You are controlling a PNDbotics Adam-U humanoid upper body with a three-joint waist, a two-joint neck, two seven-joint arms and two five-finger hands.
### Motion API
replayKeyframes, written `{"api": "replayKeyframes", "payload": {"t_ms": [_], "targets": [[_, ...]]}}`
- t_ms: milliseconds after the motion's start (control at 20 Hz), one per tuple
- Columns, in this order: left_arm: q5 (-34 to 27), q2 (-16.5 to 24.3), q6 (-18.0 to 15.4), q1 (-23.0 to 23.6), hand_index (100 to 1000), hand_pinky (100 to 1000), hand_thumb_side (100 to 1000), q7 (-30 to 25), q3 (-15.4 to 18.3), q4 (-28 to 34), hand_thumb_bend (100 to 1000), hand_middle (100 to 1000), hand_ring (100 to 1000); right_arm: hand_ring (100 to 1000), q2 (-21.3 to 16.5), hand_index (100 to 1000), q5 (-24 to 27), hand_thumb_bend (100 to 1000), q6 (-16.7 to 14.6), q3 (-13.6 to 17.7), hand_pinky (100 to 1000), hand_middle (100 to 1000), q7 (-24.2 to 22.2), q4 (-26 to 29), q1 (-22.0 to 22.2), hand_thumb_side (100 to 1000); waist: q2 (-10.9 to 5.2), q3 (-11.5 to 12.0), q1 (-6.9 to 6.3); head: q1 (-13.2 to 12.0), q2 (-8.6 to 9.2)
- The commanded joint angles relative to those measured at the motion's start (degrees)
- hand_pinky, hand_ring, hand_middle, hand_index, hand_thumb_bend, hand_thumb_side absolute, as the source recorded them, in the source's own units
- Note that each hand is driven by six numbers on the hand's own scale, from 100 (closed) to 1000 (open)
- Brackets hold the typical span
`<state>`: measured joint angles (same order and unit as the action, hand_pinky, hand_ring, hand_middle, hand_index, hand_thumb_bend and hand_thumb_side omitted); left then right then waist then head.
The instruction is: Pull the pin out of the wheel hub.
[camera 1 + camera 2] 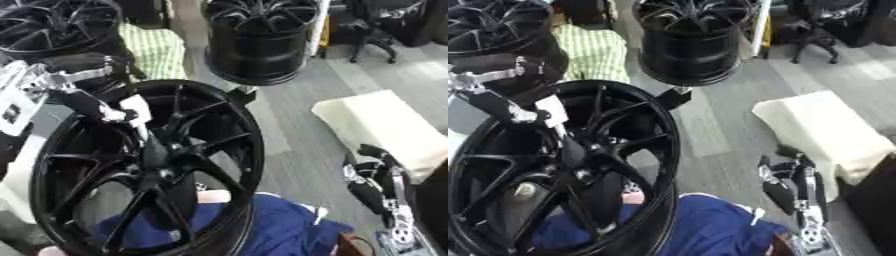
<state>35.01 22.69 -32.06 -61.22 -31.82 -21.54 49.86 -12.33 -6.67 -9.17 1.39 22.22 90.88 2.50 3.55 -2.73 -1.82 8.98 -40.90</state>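
Observation:
A large black multi-spoke wheel hub [252, 150] stands tilted on edge in front of me and fills the lower left. My left arm comes in from the upper left, a white piece at its fingertips over the upper spokes. My left hand [157, 146] is black and reaches over the hub's upper left spokes. Black on black hides how it grips. I cannot make out the pin. My right hand [369, 175] rests idle at the lower right, fingers relaxed and pointing up, holding nothing.
A second black wheel [258, 45] stands on a stand at top centre, a third [52, 25] at top left. A cream cushion [385, 125] lies on the grey floor at right. Blue cloth [280, 225] and a bare hand [214, 196] show behind the hub's lower edge.

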Motion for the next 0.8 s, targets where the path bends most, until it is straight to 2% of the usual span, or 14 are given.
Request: {"api": "replayKeyframes", "payload": {"t_ms": [50, 450, 800], "targets": [[-0.19, 0.49, -19.90, -0.91, 911, 780, 551, -20.14, -0.66, 1.10, 381, 793, 733, 560, -0.51, 762, -0.12, 218, -0.33, 0.08, 529, 687, -0.03, 0.41, -0.64, 199, -1.01, -0.10, 0.07, -0.01, 0.57], [1.32, 0.02, -19.90, -0.44, 892, 726, 457, -20.15, -1.33, 0.52, 286, 749, 678, 560, -0.53, 762, -0.13, 216, -0.39, 0.06, 529, 687, -0.07, 0.36, -0.65, 199, -1.04, -0.22, 0.01, 0.00, 0.62], [1.86, -0.16, -19.90, -0.30, 878, 638, 371, -20.15, -1.81, 0.15, 203, 696, 597, 560, -0.59, 762, -0.11, 214, -0.40, 0.04, 529, 686, -0.20, 0.37, -0.65, 199, -1.02, -0.21, 0.05, 0.01, 0.47]]}}
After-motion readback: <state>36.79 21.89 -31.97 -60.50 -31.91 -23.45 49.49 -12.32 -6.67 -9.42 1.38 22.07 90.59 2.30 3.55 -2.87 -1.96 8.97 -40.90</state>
